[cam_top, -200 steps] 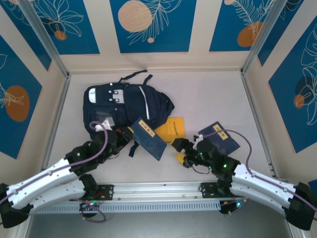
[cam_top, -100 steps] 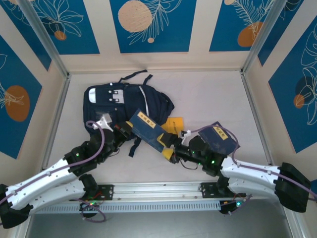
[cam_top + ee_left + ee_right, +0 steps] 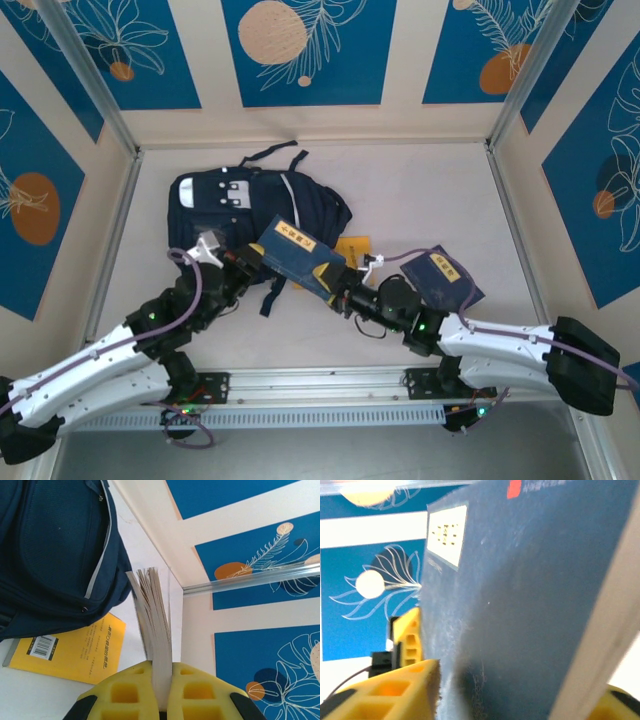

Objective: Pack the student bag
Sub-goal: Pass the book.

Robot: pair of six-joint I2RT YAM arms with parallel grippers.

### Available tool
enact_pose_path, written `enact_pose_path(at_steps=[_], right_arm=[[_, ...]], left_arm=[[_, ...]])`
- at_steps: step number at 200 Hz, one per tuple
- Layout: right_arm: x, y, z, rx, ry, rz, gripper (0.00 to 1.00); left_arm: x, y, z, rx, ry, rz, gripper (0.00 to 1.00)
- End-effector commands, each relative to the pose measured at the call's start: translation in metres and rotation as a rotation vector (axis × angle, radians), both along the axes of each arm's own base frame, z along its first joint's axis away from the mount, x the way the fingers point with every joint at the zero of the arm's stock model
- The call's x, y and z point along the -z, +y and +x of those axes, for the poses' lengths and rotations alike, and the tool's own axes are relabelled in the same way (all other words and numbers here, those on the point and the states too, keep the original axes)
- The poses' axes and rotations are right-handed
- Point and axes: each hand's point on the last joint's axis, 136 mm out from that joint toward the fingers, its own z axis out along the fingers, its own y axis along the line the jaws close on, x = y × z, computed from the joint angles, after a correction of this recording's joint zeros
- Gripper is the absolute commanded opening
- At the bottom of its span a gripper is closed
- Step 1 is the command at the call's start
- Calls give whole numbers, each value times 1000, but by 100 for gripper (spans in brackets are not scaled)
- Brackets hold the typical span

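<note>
A: What does the left gripper [image 3: 161,677] hold?

B: It pinches the navy book [image 3: 152,610] by its page edge, and the leaves fan out above the yellow fingers [image 3: 125,692]. In the top view the book's long axis runs from upper left to lower right.

A: And the right gripper [image 3: 520,700]?

B: It straddles the book's lower-right end, with a finger on either side of the cover. It cannot be told whether they press or only bracket it.

A: Where is the student bag [image 3: 240,205]?

B: It is on the table [image 3: 420,190] at centre-left of the top view, up and left of both claws. The book's upper end overlaps its lower edge. The left arm is the nearer one, so the book would likely have to travel up-left.

A: Is anything in the bag?

B: Nothing shows inside, and no opening can be made out. A yellow book [image 3: 352,256] lies just beside the bag's right edge, and a second navy book [image 3: 442,278] lies further right.
</note>
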Motion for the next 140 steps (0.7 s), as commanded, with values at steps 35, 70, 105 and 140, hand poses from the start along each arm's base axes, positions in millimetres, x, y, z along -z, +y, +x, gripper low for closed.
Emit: enact_pose_path(at_steps=[35,70,105,140], right_arm=[[-18,-34,25,145,-79,10,34],[-17,-37,28,142,-96,-15,3],[-11,-44,26,89,-121,-103,0],[-2,-55,15,-49,-134,-117,0]], left_arm=[[6,-5,-1,6,22,-56,0],[16,-13,-3,39,52,-29,0],[9,-15,-10,136,-29,114,48],[14,-11,-29,348,-159,451,83]])
